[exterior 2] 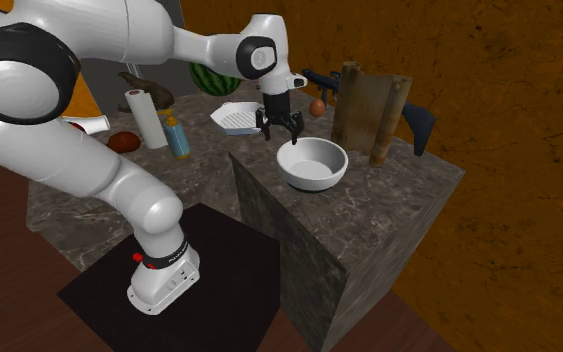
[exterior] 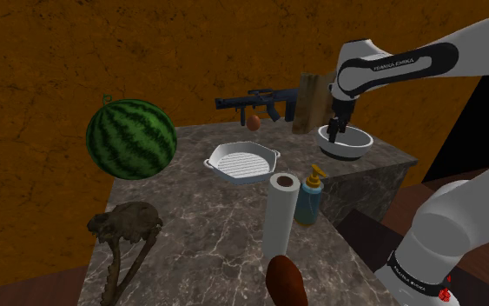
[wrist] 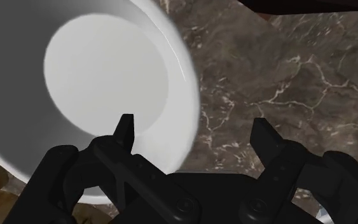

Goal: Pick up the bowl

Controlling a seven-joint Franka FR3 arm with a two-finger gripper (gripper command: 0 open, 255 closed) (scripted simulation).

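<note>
We take the bowl [exterior: 347, 144] as our reference. It is plain white and sits upright on the marble counter [exterior: 199, 217], with a wooden block [exterior: 310, 103] just behind it. A white grill pan [exterior: 242, 161] lies well off to the side away from the arm's stand.

The arm reaches over from its stand and points the gripper [exterior: 336, 132] straight down at the part of the bowl's rim that faces the pan. We judge that this spot is chosen because a bowl this wide cannot be spanned by the jaws. A pinch on the thin wall is the workable hold, and the side away from the block leaves room for the hand.

In the wrist view, the gripper [wrist: 195, 127] stands wide open. One of its fingers [wrist: 125, 130] hangs over the bowl's pale inside [wrist: 107, 83]. The other hangs over bare marble [wrist: 285, 76] just outside the bowl, so the rim runs between them. Neither finger seems to touch the wall, and nothing is held.

The second exterior view agrees: the gripper [exterior 2: 281, 132] hovers just above the rim of the bowl [exterior 2: 312, 165], fingers spread. In our judgement, the hand must lower a little more and then close on the wall before any lift. A shallow pinch on a smooth sloping side could slip or tip the bowl.
</note>
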